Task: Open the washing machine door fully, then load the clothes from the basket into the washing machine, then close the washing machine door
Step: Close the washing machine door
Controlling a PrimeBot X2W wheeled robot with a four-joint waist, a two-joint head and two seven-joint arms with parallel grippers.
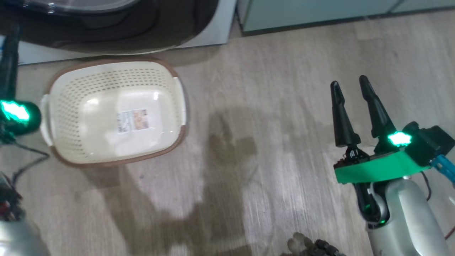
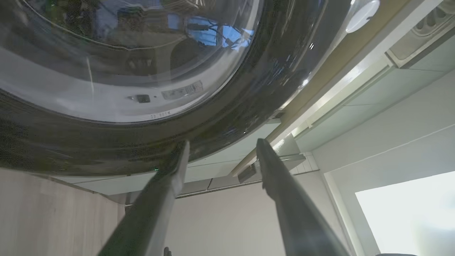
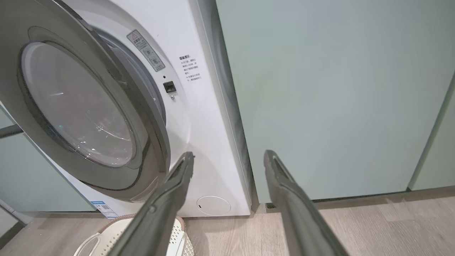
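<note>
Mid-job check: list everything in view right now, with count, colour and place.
washing machine: one, white, behind the basket.
washing machine door: one, black rim, clear glass, swung out from the washer.
filter cap: one, white, low on the washer's front.
basket: one, cream, brown rim, on the floor before the washer.
label sticker: one, white, on the basket's floor.
cabinets: at least two fronts, pale green, beside the washer.
floor: one, pale wood-look, underfoot.
left gripper: one, dark, open, tips near the door's rim.
right gripper: one, dark, open, above floor right of the basket.
</note>
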